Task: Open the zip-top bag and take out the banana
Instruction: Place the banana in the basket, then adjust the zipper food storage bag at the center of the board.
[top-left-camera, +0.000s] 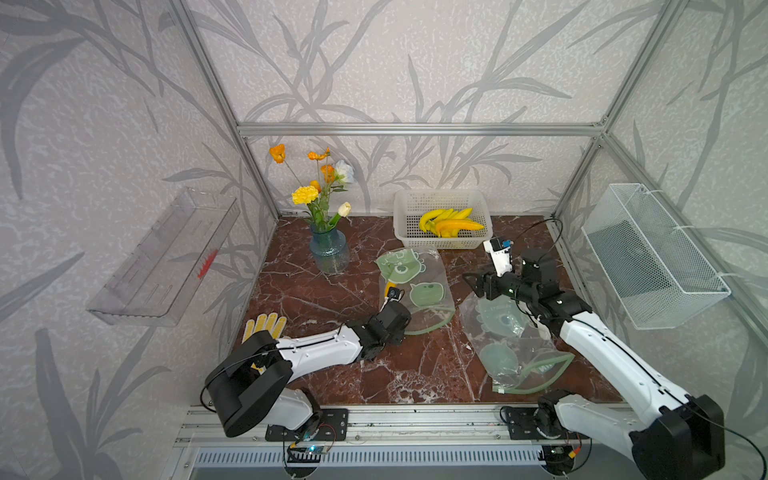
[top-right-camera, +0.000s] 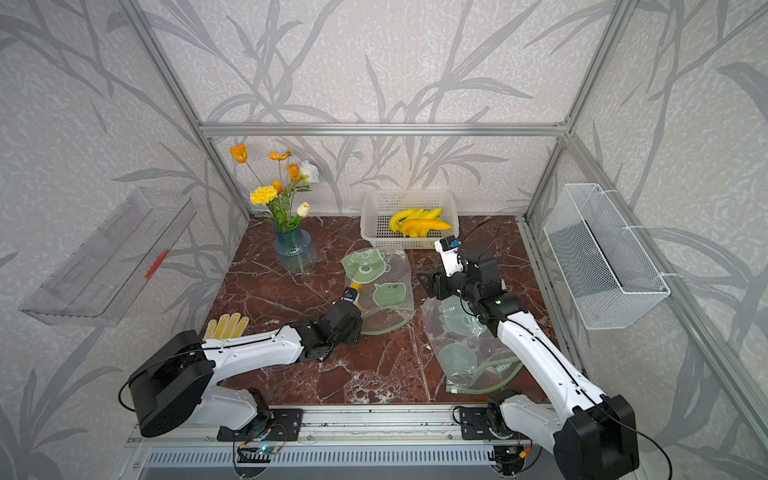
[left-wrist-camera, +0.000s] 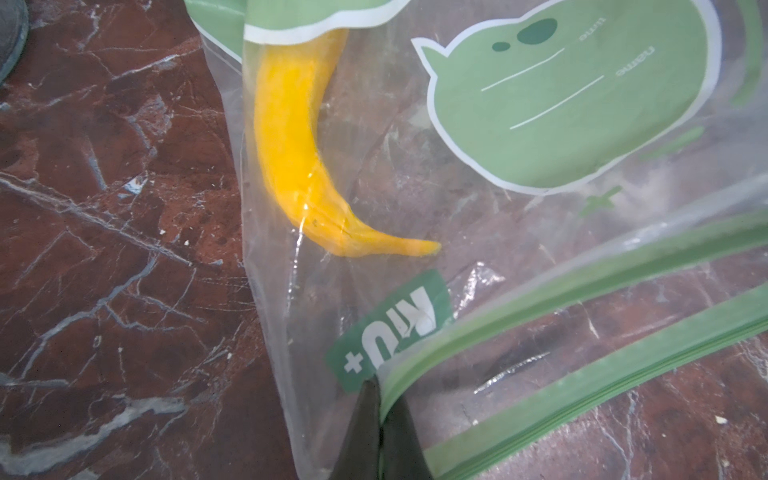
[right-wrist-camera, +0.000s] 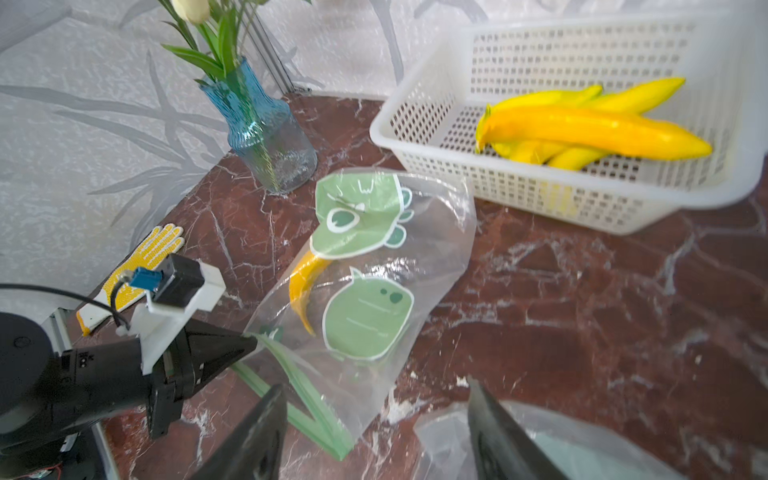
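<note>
Left gripper (left-wrist-camera: 375, 388) with jaws pressed together on one corner of clear zip-top plastic bag (left-wrist-camera: 415, 199) printed with green cartoon faces, exactly where the two green zip strips meet, beside a small green label. From that corner, strips running apart, mouth of bag open. Bag lying on red-brown marble tabletop (top-left-camera: 316, 299), near the middle, between blue glass vase (top-left-camera: 329, 253) with orange and yellow flowers and right gripper (top-left-camera: 471, 280). Yellow curved banana (left-wrist-camera: 291, 137) inside the bag, along the side edge toward the vase, thin stem end pointing to the open mouth, other end hidden behind a green print. Right gripper with jaws well apart, nothing between them, hanging above the table just beside the bag, not touching it. Under the right arm, second crumpled clear bag (top-left-camera: 511, 345). At the back wall, white perforated plastic basket (top-left-camera: 440, 243) holding several yellow bananas (top-left-camera: 451, 222). Yellow-dotted work glove (top-left-camera: 266, 324) at the left edge of the table.
</note>
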